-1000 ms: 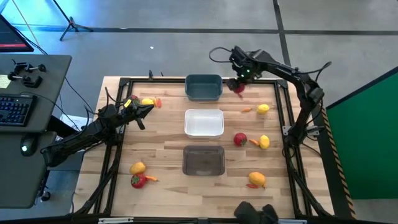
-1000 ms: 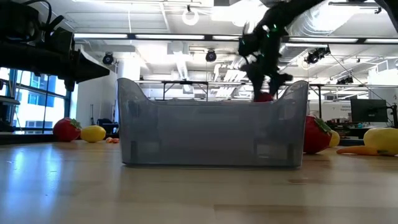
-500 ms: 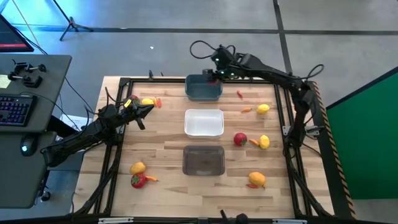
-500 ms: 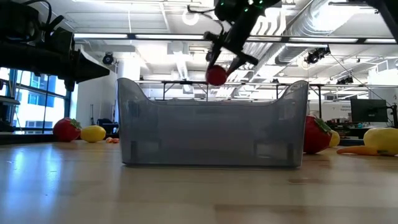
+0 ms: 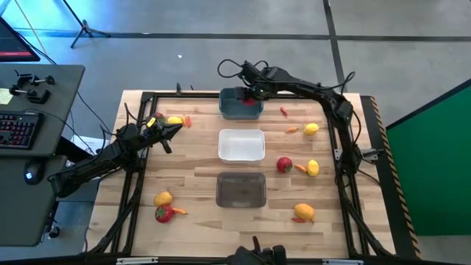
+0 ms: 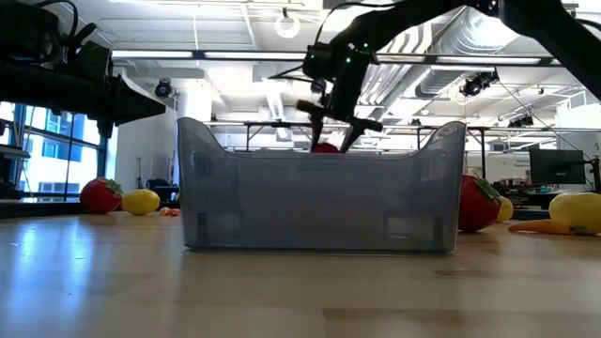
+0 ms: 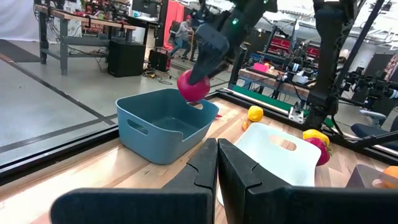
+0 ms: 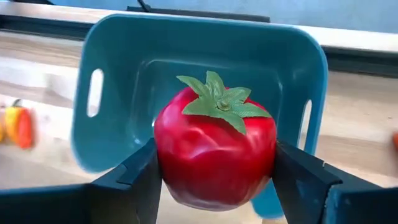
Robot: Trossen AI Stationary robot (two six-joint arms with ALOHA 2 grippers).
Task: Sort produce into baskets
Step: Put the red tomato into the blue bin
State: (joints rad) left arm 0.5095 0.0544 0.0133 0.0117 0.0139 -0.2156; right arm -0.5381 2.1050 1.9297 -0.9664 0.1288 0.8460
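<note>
My right gripper (image 5: 251, 94) is shut on a round red fruit with a green leaf cap (image 8: 214, 149), over the dark blue-grey basket (image 5: 232, 109) at the table's far middle. The fruit also shows in the left wrist view (image 7: 193, 86) and, in the low view (image 6: 325, 146), behind the translucent dark grey basket (image 6: 319, 202). The white basket (image 5: 241, 145) stands in the table's middle and the translucent one (image 5: 241, 190) nearer. My left gripper (image 5: 176, 129) is shut and empty above the table's left part. My right gripper pinches the red fruit by its two opposite sides (image 8: 163, 155) between its two fingers (image 8: 134, 174). The fingers come from above, pointing down. The fruit is lifted clear, its leaf cap toward the wrist, just over the blue-grey basket's inside.
A red fruit (image 5: 284, 165) and lemons (image 5: 313, 168) (image 5: 312, 128) (image 5: 304, 212) lie on the right, with small carrots (image 5: 292, 130) (image 5: 283, 111). On the left lie a lemon (image 5: 163, 198), a red fruit (image 5: 163, 214), and more produce at the far left (image 5: 174, 119).
My right gripper has carried the red fruit toward the table's left along the far edge, from beside the blue-grey basket to over it, and then gone down toward its inside. The fruit stays held.
</note>
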